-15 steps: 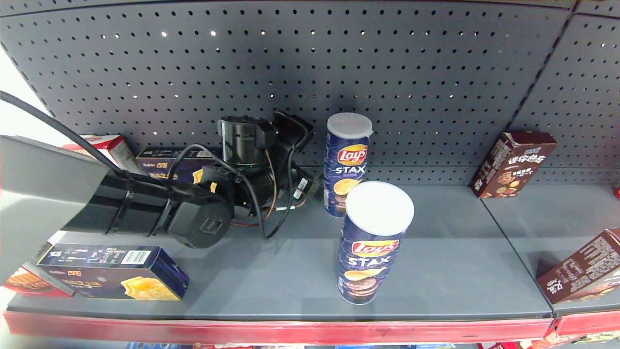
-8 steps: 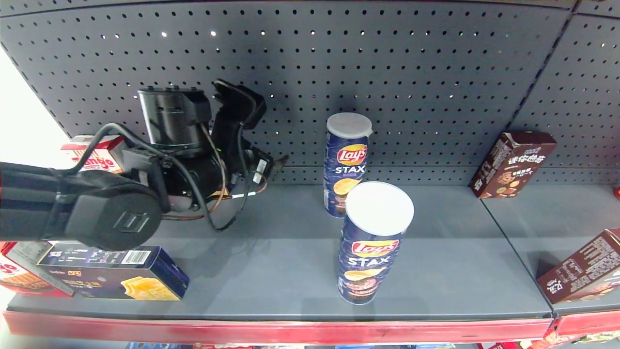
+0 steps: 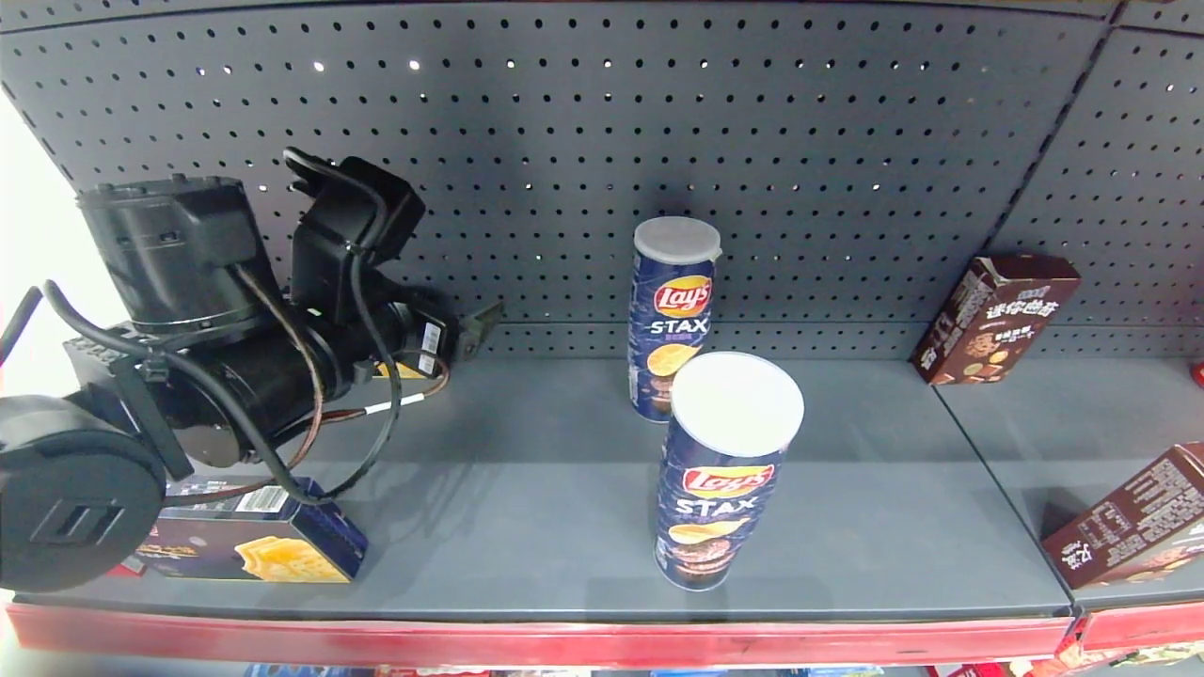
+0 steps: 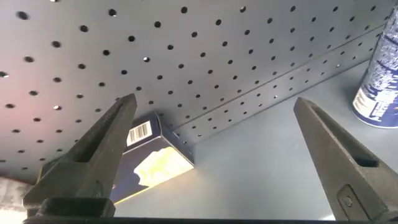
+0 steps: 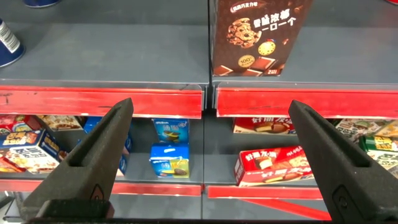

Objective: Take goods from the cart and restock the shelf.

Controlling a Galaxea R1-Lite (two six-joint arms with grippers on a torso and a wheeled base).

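Two dark blue chip cans with white lids stand upright on the grey shelf (image 3: 527,527): one near the pegboard (image 3: 673,315), the other closer to the front edge (image 3: 724,470). My left gripper (image 3: 480,324) hangs over the left part of the shelf, well left of the cans, pointing toward the pegboard. Seen from the left wrist, this gripper (image 4: 214,155) is open and holds nothing; a blue box (image 4: 149,162) lies against the pegboard ahead of it, with a can (image 4: 379,81) off to one side. My right gripper (image 5: 211,162) is open and empty in front of the shelf's red edge (image 5: 102,99).
A blue biscuit box (image 3: 254,545) lies at the shelf's front left, partly under my left arm. Brown cookie boxes lean at the right (image 3: 997,315) and the far right (image 3: 1129,531). The far right one stands above the red edge; lower shelves hold several packs.
My left arm has drawn back to the left and risen, away from the cans. Both cans stand where they were.
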